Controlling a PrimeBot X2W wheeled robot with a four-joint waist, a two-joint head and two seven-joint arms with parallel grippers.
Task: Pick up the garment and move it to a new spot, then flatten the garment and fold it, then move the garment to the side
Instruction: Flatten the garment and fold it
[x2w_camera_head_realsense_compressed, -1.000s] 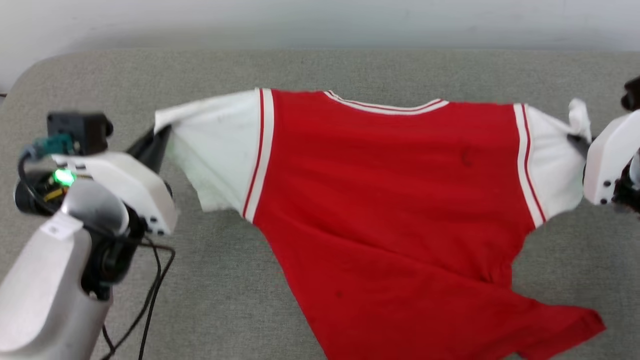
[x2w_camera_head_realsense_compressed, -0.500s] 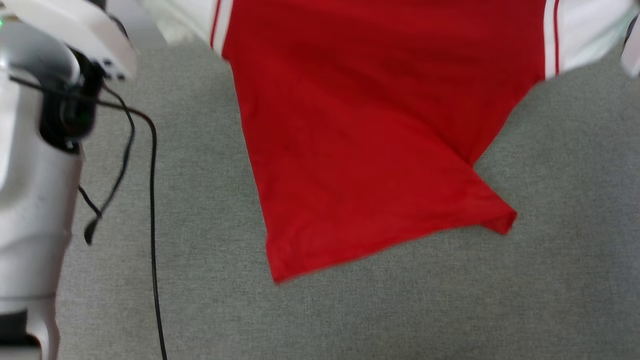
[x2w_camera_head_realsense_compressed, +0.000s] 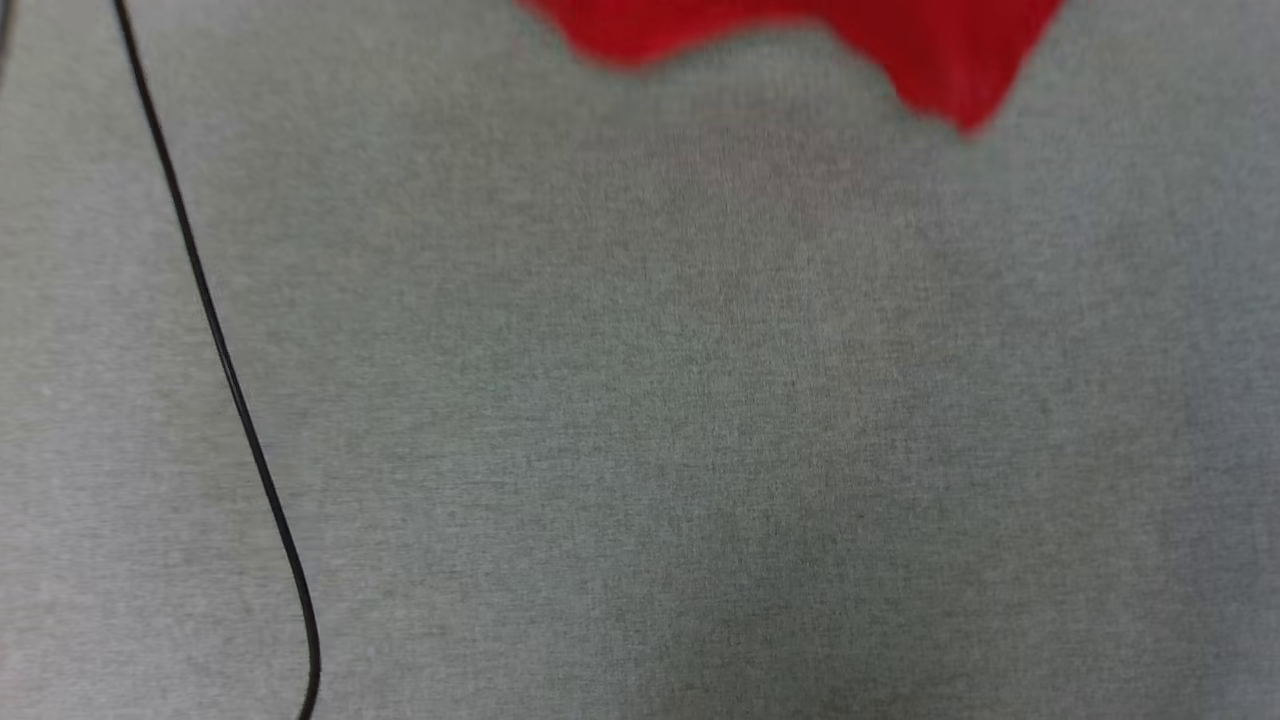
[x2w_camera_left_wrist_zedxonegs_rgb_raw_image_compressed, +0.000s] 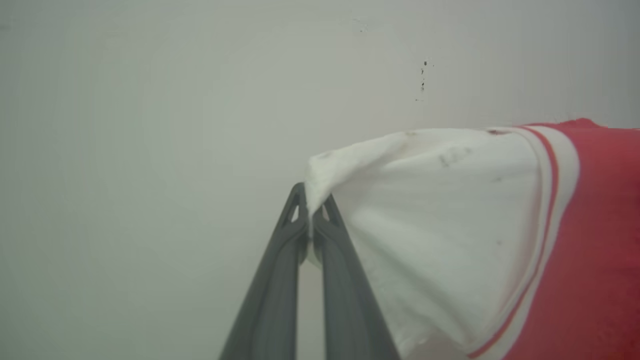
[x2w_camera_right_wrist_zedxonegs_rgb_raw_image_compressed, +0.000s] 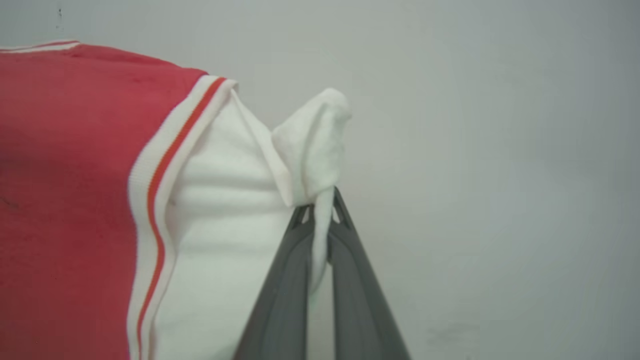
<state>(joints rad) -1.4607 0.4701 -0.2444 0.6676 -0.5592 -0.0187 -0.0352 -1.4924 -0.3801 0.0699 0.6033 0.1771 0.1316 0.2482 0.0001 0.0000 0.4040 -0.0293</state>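
- The left claw (x2w_camera_left_wrist_zedxonegs_rgb_raw_image_compressed: 312, 200) is clenched on the outer edge of the left sleeve (x2w_camera_left_wrist_zedxonegs_rgb_raw_image_compressed: 440, 215) of the garment (x2w_camera_left_wrist_zedxonegs_rgb_raw_image_compressed: 600, 240); a small tuft of white cloth is pinched between the two dark fingers.
- The right claw (x2w_camera_right_wrist_zedxonegs_rgb_raw_image_compressed: 322, 202) is likewise clenched, on a bunched fold of the right sleeve (x2w_camera_right_wrist_zedxonegs_rgb_raw_image_compressed: 225, 220), with a strip of white cloth caught between its fingers.
- The garment is thus held in the air by both sleeves, in front of a pale wall (x2w_camera_left_wrist_zedxonegs_rgb_raw_image_compressed: 150, 100).
- The deciding relation: the garment lies between the two claws. It is seen to the right of the left claw and to the left of the right claw, so its sleeve-to-sleeve axis runs straight across from one claw to the other.
- The red body hangs downward from that line. In the head view only the hem (x2w_camera_head_realsense_compressed: 930, 60) is seen, blurred, at the top edge above a wide grey fabric surface (x2w_camera_head_realsense_compressed: 700, 420).
- Whether the hem touches that surface cannot be told.
- A black cable (x2w_camera_head_realsense_compressed: 215, 340) is draped across the surface at the left, well apart from the hem.
- Neither arm is judged nearer, as each sleeve is already gripped.
- It is judged that the laying-down will depend on the span between the claws being kept, so that the cloth is set down taut and not bunched.
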